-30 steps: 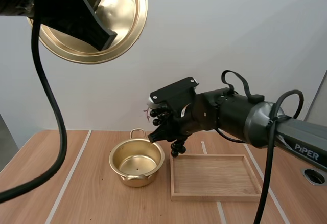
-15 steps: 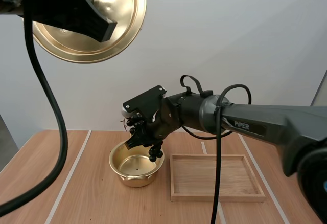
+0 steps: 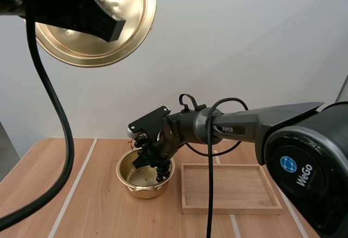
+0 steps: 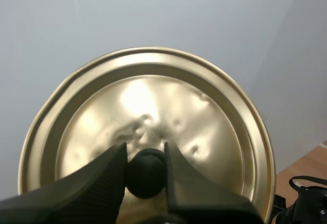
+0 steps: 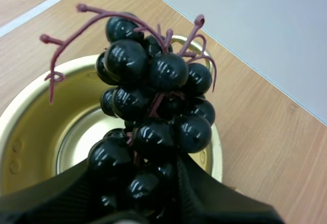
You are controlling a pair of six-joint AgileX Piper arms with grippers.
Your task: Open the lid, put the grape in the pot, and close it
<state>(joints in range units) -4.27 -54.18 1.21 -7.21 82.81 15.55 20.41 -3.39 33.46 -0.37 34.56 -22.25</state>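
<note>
The bunch of glossy black grapes (image 5: 153, 127), on purplish-red stems, hangs over the mouth of the round brass-coloured metal pot (image 5: 30, 116). Its lowest berries seem to dip below the rim, though I cannot tell from the high view whether any touch the pot's floor. The right tool (image 5: 145, 183) is clamped on one end of the bunch, its two black fingers pinching the berries between them. The pot stands open on the light wooden counter (image 3: 81, 194), just beside the shallow rectangular wooden tray (image 3: 228, 208). High up and well apart from the pot, the left tool (image 4: 145, 155) holds the round brass-coloured lid (image 4: 204, 132) by its black knob (image 4: 146, 178). Its fingers are narrow around the knob and the lid is tilted on edge.

By my judgement the lid step is done and the step in hand is putting the grapes in. The next move calls for the right tool to let go over the pot's middle, then lift clear without snagging the stems. After that the lid must come down level and centred.
</note>
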